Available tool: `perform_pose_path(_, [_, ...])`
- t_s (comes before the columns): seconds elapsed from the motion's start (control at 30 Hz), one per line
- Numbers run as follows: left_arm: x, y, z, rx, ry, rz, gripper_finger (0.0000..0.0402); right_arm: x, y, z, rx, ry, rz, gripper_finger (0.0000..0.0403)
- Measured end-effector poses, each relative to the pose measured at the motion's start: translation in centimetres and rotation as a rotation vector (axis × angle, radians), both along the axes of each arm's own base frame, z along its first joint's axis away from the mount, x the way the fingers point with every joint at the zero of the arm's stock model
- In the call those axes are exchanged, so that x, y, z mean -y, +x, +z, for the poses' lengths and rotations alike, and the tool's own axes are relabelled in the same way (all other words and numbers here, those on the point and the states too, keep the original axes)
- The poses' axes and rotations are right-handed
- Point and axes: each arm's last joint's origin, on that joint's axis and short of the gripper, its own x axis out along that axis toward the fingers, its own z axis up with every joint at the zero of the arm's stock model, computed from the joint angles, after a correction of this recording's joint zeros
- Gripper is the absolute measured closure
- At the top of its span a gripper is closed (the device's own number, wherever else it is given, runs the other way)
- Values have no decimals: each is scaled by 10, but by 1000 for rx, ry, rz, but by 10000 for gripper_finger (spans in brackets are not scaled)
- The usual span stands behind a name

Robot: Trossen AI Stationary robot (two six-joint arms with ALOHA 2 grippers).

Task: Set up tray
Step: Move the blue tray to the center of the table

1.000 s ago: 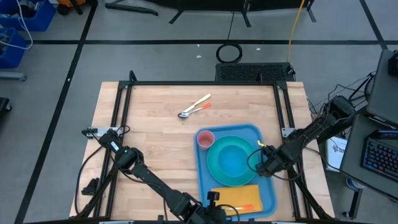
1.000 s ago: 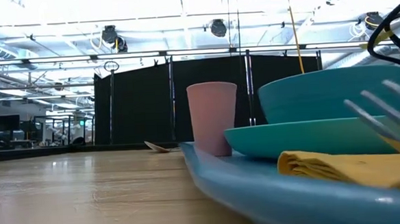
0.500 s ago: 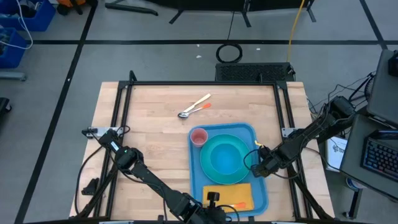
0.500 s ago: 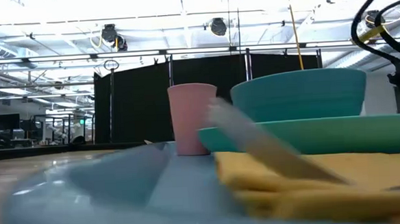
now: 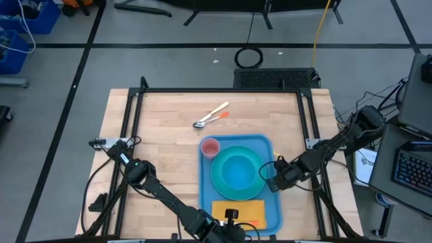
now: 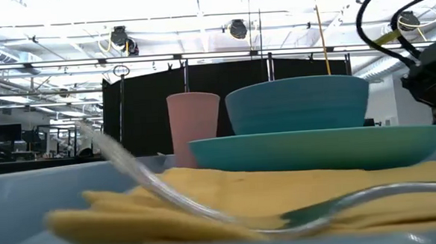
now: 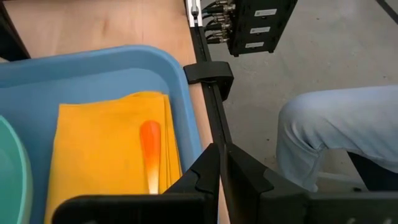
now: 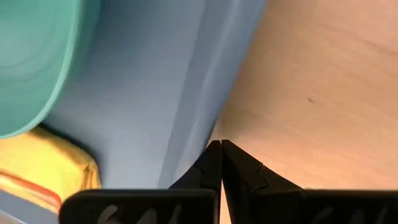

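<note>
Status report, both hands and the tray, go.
Right hand shut, at the tray's right rim. Left hand shut at its near edge. Tray carries cup, bowl, plate, napkin. Spoons lie clear on the table.

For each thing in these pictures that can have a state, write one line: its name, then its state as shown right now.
tray: flat on the table, loaded, both grippers at its rim
plate: on the tray, under the bowl
bowl: upright on the plate
pink cup: upright in a tray corner
yellow napkin: folded, lying on the tray
spoons: loose on the table, off the tray
left gripper: shut, at the tray's near rim
right gripper: shut, at the tray's right rim
</note>
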Motion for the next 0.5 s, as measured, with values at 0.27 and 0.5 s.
perform_pose_path(0.27, [0,0,0,0,0,0,371,4,6,-5,-7,-15,8,403])
perform_pose_path(0.5, [0,0,0,0,0,0,371,5,10,-8,12,-7,23,403])
